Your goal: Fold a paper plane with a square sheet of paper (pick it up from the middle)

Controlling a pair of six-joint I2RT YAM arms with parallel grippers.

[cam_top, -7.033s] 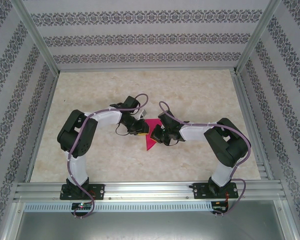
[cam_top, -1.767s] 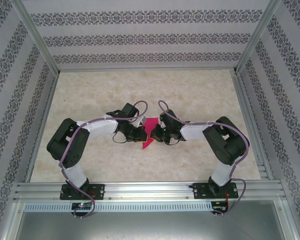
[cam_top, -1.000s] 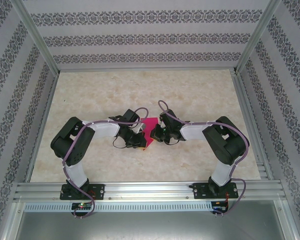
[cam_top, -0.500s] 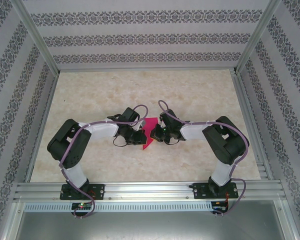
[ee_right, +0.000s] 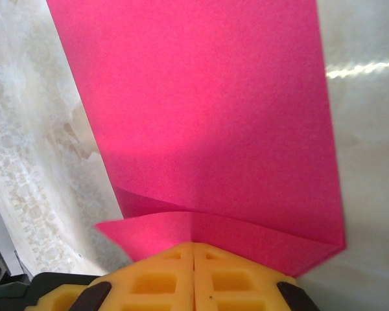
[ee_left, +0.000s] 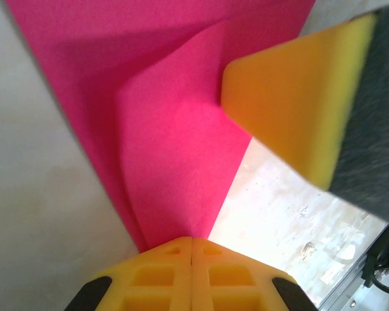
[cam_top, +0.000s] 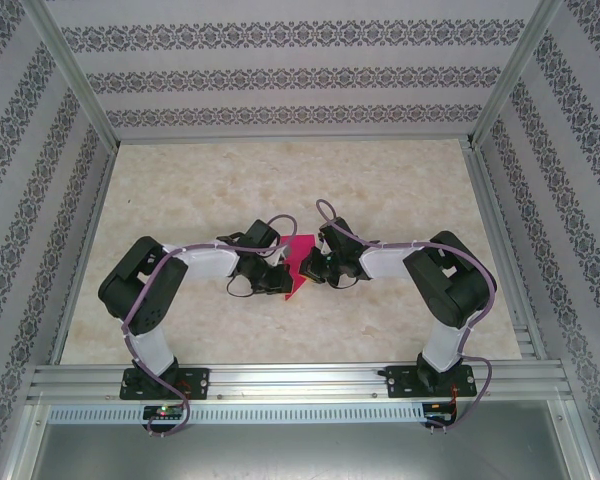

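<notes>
- Top external: folded sheet of paper [cam_top: 298, 262] sits between left gripper [cam_top: 278, 278] and right gripper [cam_top: 317, 268].
- Left gripper: pinching its narrow tip.
- Right gripper: pinching its folded edge.

Lab test cell, alu frame [cam_top: 300, 382], patterned walls [cam_top: 280, 75]

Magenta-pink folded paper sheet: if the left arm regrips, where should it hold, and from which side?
Probably the tapered end of the magenta-pink folded paper sheet, approached from the left, pinching across the stacked layers where the folds converge. The left gripper is shut there; the right gripper is shut on the opposite folded edge.
</notes>
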